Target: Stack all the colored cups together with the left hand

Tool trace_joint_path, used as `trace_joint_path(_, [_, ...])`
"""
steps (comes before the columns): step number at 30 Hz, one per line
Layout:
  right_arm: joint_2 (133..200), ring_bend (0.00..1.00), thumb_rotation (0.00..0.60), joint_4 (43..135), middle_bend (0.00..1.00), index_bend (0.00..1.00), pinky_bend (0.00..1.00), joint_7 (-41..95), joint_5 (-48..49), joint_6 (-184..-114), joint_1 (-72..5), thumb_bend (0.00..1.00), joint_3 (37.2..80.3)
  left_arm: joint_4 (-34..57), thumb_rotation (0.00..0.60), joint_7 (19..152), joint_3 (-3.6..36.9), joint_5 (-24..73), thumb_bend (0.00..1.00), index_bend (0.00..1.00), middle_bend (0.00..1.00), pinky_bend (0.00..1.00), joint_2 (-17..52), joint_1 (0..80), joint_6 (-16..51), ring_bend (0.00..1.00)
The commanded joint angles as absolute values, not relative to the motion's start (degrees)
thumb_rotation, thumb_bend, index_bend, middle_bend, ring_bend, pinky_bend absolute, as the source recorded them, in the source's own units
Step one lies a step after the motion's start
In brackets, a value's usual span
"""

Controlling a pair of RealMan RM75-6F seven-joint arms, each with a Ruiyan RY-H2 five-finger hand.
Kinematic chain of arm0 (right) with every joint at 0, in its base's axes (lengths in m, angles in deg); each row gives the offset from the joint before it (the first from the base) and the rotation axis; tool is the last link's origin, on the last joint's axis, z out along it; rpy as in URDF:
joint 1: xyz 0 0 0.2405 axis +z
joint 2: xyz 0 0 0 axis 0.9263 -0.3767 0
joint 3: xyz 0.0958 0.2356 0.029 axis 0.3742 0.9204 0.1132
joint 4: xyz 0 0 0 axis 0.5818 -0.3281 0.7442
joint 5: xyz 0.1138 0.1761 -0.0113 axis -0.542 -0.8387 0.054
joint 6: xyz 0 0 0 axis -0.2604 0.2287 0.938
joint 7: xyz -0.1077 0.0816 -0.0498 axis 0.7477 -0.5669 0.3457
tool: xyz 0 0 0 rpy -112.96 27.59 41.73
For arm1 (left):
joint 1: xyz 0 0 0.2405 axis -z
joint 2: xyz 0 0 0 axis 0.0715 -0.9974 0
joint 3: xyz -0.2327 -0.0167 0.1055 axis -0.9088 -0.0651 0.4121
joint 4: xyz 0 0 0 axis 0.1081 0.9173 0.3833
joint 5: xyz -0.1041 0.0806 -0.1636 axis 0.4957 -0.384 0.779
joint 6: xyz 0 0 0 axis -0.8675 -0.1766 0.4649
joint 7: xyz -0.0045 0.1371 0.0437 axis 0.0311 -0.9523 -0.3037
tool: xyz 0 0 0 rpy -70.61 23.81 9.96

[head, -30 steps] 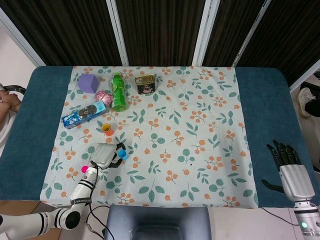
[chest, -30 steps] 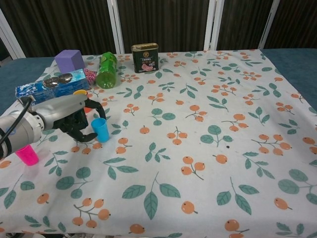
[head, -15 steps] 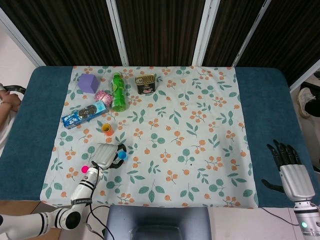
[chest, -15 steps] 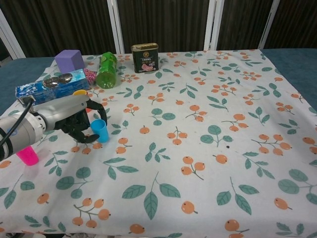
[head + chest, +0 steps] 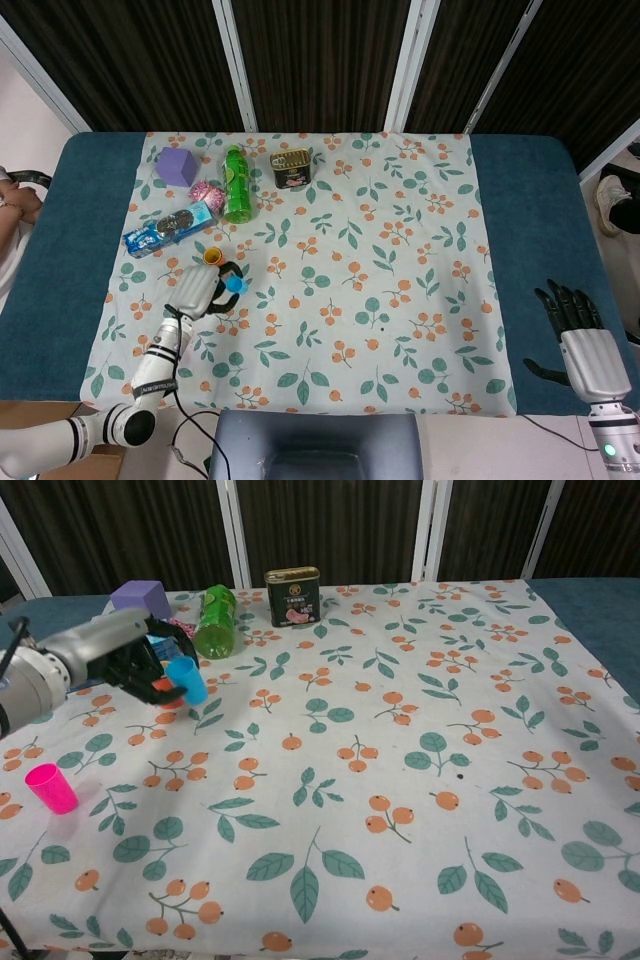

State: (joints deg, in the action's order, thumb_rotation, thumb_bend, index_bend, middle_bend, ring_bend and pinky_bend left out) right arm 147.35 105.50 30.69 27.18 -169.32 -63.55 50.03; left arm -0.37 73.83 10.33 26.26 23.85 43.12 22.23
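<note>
My left hand holds a small blue cup lifted off the floral cloth and tilted. In the head view the left hand and the blue cup sit just below the orange cup. From the chest, only a sliver of the orange cup shows behind the fingers. A pink cup stands upright alone near the cloth's front left; the head view hides it behind my arm. My right hand rests open at the table's far right edge, holding nothing.
Along the back left are a purple block, a green bottle lying down, a dark tin can, a blue cookie pack and a pink sparkly ball. A floral cloth covers the blue table.
My left hand has lifted the blue cup off the cloth and carried it back and to the left, toward the orange cup. The pink cup and the right hand have stayed put.
</note>
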Motion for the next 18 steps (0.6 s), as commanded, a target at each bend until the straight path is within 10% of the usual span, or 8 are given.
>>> trace_joint_path(1, [147.3,0.0,0.6,105.5,0.0,0.0,0.0,30.7,27.2,-169.3,-63.6,0.15,50.0,0.9,0.6,74.3,9.2,26.2,0.35,0.61,1.0,1.0,23.6,43.4,21.3,1.0])
trace_joint_path(18, [147.4,0.0,0.6,105.5,0.0,0.0,0.0,31.3,26.4,-169.0,-63.4,0.15,50.3,19.1,0.6,75.5,4.5,30.7,0.36,0.61,1.0,1.0,29.6,47.5,23.8,1.0])
